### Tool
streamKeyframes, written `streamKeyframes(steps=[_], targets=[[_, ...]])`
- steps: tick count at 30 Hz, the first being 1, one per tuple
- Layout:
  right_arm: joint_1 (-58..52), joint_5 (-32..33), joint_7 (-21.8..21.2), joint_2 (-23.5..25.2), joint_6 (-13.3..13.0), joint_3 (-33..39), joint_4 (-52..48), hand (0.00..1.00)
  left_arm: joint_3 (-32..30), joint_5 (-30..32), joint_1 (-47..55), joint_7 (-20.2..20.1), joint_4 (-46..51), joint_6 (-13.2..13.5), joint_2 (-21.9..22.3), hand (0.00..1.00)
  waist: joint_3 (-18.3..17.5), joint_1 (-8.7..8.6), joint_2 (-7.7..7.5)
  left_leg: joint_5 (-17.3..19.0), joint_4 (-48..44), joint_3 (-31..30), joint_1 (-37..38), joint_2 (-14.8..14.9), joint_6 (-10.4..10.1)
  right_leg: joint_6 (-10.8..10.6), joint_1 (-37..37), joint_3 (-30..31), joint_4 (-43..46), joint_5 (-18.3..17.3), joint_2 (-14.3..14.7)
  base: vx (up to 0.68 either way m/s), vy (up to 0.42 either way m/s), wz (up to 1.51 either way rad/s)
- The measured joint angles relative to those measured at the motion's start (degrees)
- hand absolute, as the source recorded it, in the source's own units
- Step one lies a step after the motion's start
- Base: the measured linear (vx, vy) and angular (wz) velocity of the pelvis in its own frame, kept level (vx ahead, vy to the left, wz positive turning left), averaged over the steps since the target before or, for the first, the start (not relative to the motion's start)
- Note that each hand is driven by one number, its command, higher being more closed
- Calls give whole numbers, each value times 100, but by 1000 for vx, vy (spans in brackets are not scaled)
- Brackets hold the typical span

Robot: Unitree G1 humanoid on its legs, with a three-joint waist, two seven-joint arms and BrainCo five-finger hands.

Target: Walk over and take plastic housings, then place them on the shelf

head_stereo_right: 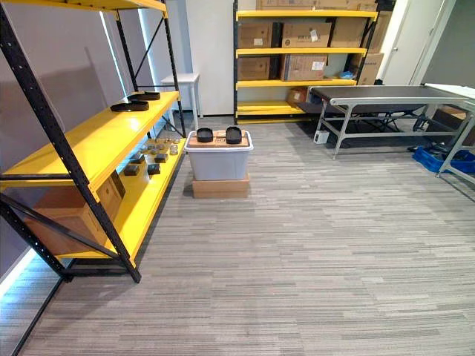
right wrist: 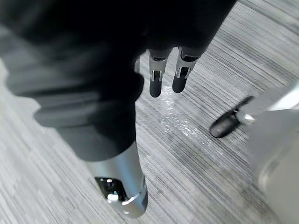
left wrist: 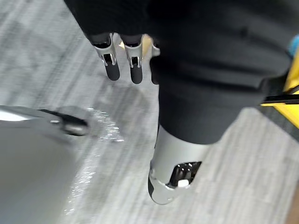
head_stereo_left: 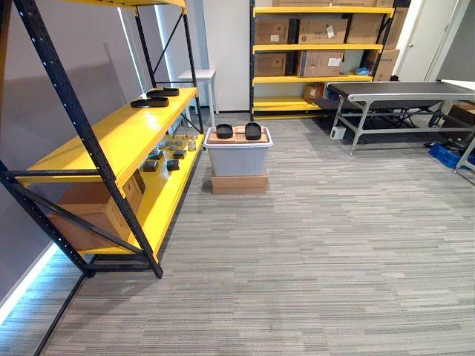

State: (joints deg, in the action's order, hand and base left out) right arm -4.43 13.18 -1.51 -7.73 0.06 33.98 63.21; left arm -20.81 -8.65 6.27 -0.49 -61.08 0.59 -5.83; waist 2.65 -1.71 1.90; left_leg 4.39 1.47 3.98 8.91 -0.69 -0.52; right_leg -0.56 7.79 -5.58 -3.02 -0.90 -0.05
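The left housing (head_stereo_left: pixel 224 131) and the right housing (head_stereo_left: pixel 253 131) are black plastic. They sit side by side on top of the grey bin (head_stereo_left: pixel 237 157). The bin stands on a cardboard box (head_stereo_left: pixel 240 182) on the floor (head_stereo_left: pixel 319 259). To the left of the bin is the shelf (head_stereo_left: pixel 119 137) with yellow boards. Two flat black parts (head_stereo_left: pixel 150 102) lie on its middle board, up and to the left of the bin.

I think the step now is the walk, because the bin is well apart from the robot. To do it well, the robot should go straight at the bin and stop when the bin is right in front of it. It should keep away from the black shelf leg on the left of the path. Then both housings will be easy to reach from above.

The left robot hand (left wrist: pixel 111 60) hangs down with its fingers pointing at the floor. The fingers are straight and apart from the thumb, and it holds nothing. The right robot hand (right wrist: pixel 155 77) hangs the same way, loose and empty.
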Motion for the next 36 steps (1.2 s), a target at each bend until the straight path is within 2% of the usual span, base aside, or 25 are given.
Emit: streamKeyframes(steps=[6, 12, 24, 30, 32, 35, 36], targets=[[232, -316, 23, -486, -139, 187, -255, 0, -25, 129, -97, 27, 174, 183, -319, 0, 67, -21, 29, 20, 23, 61, 35, 4, -34, -72, 32, 1, -22, -47, 1, 1, -16, -1], [232, -474, 23, -588, -142, 79, -400, 0, -24, 324, -13, 50, 272, 239, -330, 0, 99, -25, 36, 59, 15, 72, 67, 47, -94, -141, 31, -5, 46, -94, 32, -7, -11, 0], [157, -330, 50, -560, -144, -82, -401, 0, -10, 84, 101, 164, 396, 405, -145, 0, 144, -31, 55, 64, -1, 81, -16, 57, -92, -122, -54, -34, 99, -110, 36, -37, -26, 0], [161, -169, 125, -294, -147, -162, -390, 0, 11, 80, 212, 261, 396, 435, -39, 0, 193, -27, 37, 73, 18, 186, -48, 93, -97, -113, -137, 32, 89, -111, 72, -8, -31, -7], [183, -169, 128, -245, -147, -285, -380, 0, 11, 48, 210, 260, 398, 437, -39, 0, 213, -24, 34, 148, -139, 210, -174, 97, -88, -110, -196, 37, 105, -109, 67, 0, -18, -6], [319, -163, 143, -208, -148, -379, -374, 0, 130, -48, 184, 263, 584, 443, -40, 0, 366, 2, 40, 444, -649, 252, -455, 126, -23, -99, -313, 62, 200, -120, 67, -17, 9, -9], [417, -146, 151, -192, -150, -376, -373, 0, 232, -97, 142, 265, 659, 462, -39, 0, 430, 27, 66, 650, -928, 279, -661, 136, 63, -107, -531, 75, 498, -308, 54, -35, 31, -12]])
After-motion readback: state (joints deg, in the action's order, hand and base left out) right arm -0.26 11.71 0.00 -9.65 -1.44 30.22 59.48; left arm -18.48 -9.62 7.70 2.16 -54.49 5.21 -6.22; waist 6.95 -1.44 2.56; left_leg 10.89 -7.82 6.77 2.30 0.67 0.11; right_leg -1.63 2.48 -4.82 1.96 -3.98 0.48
